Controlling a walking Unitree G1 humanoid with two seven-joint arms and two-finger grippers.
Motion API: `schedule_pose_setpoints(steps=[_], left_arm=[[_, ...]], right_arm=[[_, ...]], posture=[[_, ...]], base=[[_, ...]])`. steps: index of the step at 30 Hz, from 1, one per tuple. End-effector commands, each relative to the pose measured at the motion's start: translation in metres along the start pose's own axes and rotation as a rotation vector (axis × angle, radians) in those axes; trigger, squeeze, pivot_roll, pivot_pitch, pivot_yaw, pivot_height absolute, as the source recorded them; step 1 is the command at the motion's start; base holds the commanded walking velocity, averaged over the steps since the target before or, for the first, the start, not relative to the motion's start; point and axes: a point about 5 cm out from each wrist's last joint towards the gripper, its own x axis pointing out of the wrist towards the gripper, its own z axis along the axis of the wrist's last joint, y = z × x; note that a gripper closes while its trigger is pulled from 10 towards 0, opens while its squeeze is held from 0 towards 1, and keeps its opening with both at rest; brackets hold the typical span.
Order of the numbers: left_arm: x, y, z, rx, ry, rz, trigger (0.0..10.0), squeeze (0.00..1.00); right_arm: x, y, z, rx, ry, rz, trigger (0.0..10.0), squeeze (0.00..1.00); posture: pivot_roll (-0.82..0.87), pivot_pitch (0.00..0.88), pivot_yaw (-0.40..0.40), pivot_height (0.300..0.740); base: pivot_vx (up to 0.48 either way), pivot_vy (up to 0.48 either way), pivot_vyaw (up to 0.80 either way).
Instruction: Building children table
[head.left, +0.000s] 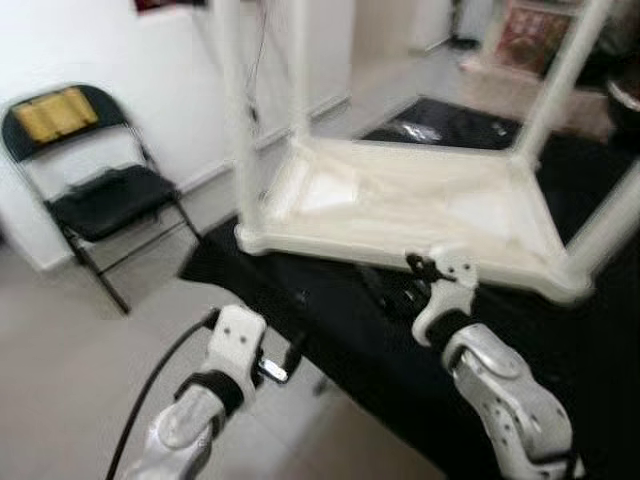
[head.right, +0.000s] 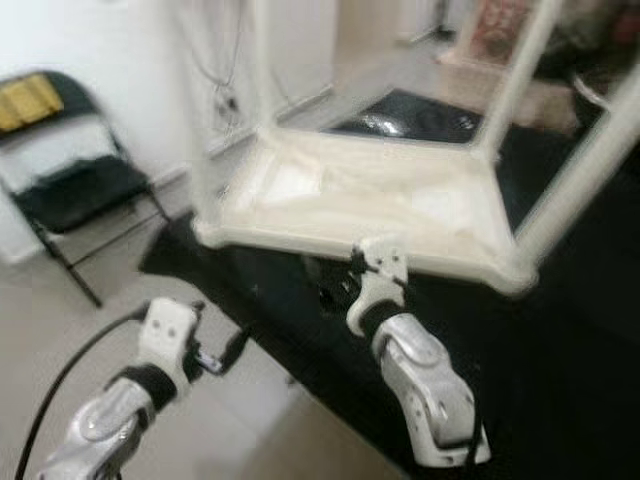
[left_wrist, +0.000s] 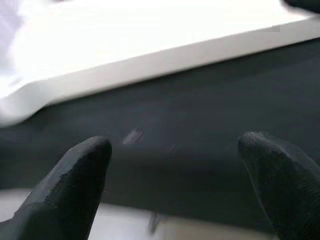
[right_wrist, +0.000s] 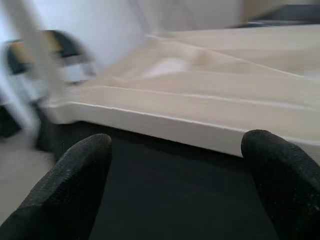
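A white children's table (head.left: 400, 200) lies upside down on a black-covered surface (head.left: 330, 340), its legs (head.left: 232, 110) pointing up. My right gripper (right_wrist: 177, 170) is open just in front of the table's near rim (right_wrist: 175, 125), low over the black cover, with nothing between its fingertips (right_wrist: 75, 175). My left gripper (left_wrist: 175, 165) is also open and empty. It is at the black surface's front edge, short of the white table's near left corner (left_wrist: 30, 100). Both silver arms reach in from below, the left wrist (head.left: 235, 345) lower than the right wrist (head.left: 445, 300).
A black folding chair (head.left: 100, 195) with a yellow pad (head.left: 55, 113) on its backrest stands against the white wall at the left. Pale floor (head.left: 70, 350) lies between it and the black surface. The black surface extends beyond the table.
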Motion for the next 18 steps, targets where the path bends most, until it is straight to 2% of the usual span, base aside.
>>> schedule_pose_setpoints(steps=[1, 8, 14, 17, 18], left_arm=[[0.002, 0.0, 0.0, 0.014, -0.009, 0.005, 10.0, 0.0], [0.007, -0.001, 0.001, 0.007, -0.029, 0.008, 10.0, 0.0], [0.008, -0.001, 0.0, -0.015, -0.035, 0.014, 10.0, 0.0], [0.006, -0.001, -0.002, -0.031, -0.037, 0.016, 10.0, 0.0], [0.006, -0.001, -0.002, -0.034, -0.04, 0.013, 10.0, 0.0]], right_arm=[[-0.001, -0.001, -0.009, -0.008, 0.019, -0.03, 10.0, 0.0], [0.001, -0.008, -0.021, -0.009, 0.028, -0.092, 10.0, 0.0], [0.0, -0.008, -0.031, 0.005, 0.034, -0.106, 10.0, 0.0], [-0.001, -0.006, -0.028, 0.001, 0.001, -0.097, 10.0, 0.0], [0.0, -0.005, -0.028, -0.005, -0.001, -0.086, 10.0, 0.0]], posture=[[0.04, 0.129, -0.008, 0.74], [0.05, 0.115, -0.008, 0.74], [0.05, 0.109, -0.006, 0.74], [0.04, 0.106, -0.002, 0.74], [0.04, 0.106, -0.003, 0.74]], base=[[0.0, 0.0, -0.8], [0.0, 0.0, -0.8], [0.0, 0.0, -0.8], [0.255, 0.0, 0.0], [0.304, 0.0, -0.8]])
